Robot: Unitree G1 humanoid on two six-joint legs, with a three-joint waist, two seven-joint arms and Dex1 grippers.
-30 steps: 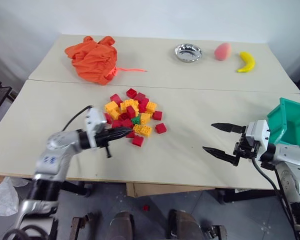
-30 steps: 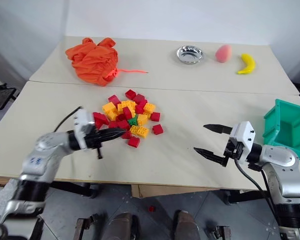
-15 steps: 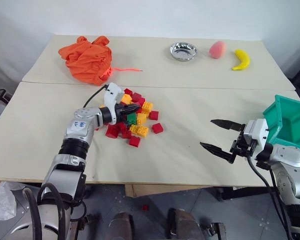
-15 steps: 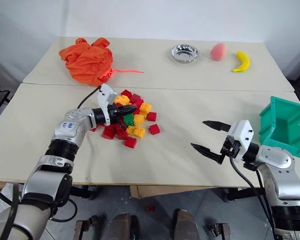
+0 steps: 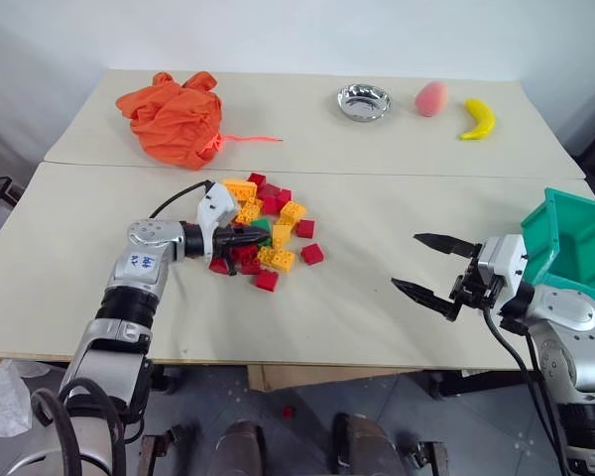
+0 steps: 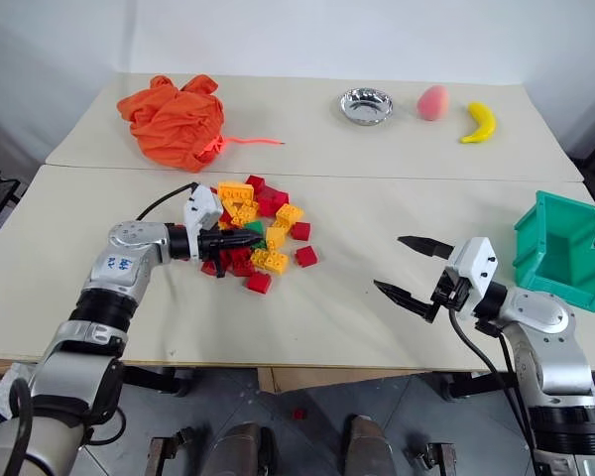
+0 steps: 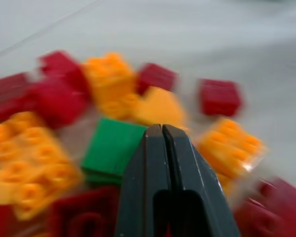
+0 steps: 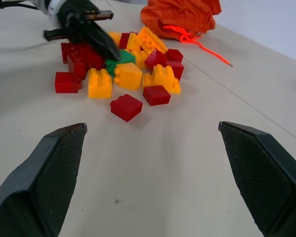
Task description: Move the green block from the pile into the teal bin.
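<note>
Since a second ago our clenched left hand (image 5: pixel 262 238) has pushed into the pile (image 5: pixel 263 223), tips touching the green block (image 7: pixel 111 148); light, rigid, slick plastic, best pinched across its flat sides.

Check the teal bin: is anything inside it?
The teal bin shows bare teal inner walls, no brick visible. Its front lip hides part of the floor. The green block sits in the pile.

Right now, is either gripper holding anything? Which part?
Nothing held. The left gripper is shut empty, tips at the green block in the pile. The right gripper is open over bare table.
</note>
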